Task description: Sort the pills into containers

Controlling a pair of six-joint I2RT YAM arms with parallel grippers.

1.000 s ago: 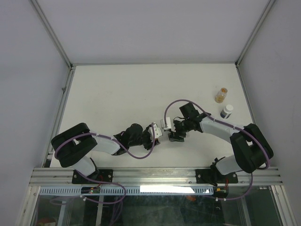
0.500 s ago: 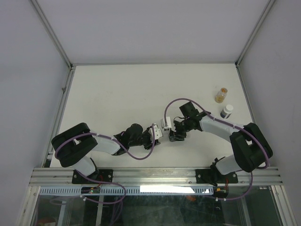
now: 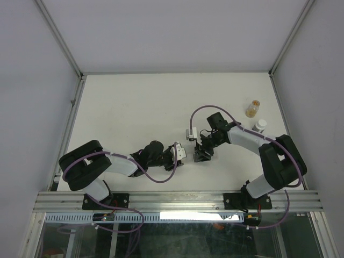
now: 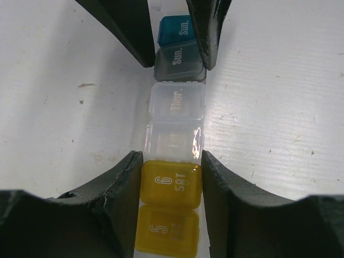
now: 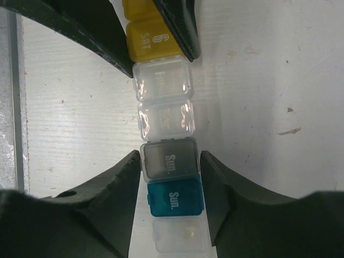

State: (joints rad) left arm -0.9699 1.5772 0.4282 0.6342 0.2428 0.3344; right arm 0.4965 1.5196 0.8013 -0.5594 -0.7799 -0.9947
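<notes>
The containers are one strip of small lidded cells lying on the white table. In the left wrist view, near to far, it runs yellow "6 SAT" (image 4: pixel 171 184), two clear cells (image 4: pixel 176 102), grey "Sun." (image 4: pixel 179 64), teal "Sun." (image 4: pixel 177 31). My left gripper (image 4: pixel 172 161) is shut on the yellow cell. My right gripper (image 5: pixel 169 156) is pressed on the grey cell (image 5: pixel 168 159), with the teal cell (image 5: pixel 176 197) and a clear cell behind it. All lids are shut. The pills show only as a tan mass in a small bottle (image 3: pixel 251 109) at the right.
A white-capped bottle (image 3: pixel 259 126) stands just in front of the pill bottle, near the table's right edge. In the top view the two grippers, left (image 3: pixel 179 152) and right (image 3: pixel 198 152), face each other at the table's front middle. Metal frame rails border the table.
The right arm's wrist has swung a little to the right and back, and its gripper has shifted slightly right. The left arm has barely moved.
</notes>
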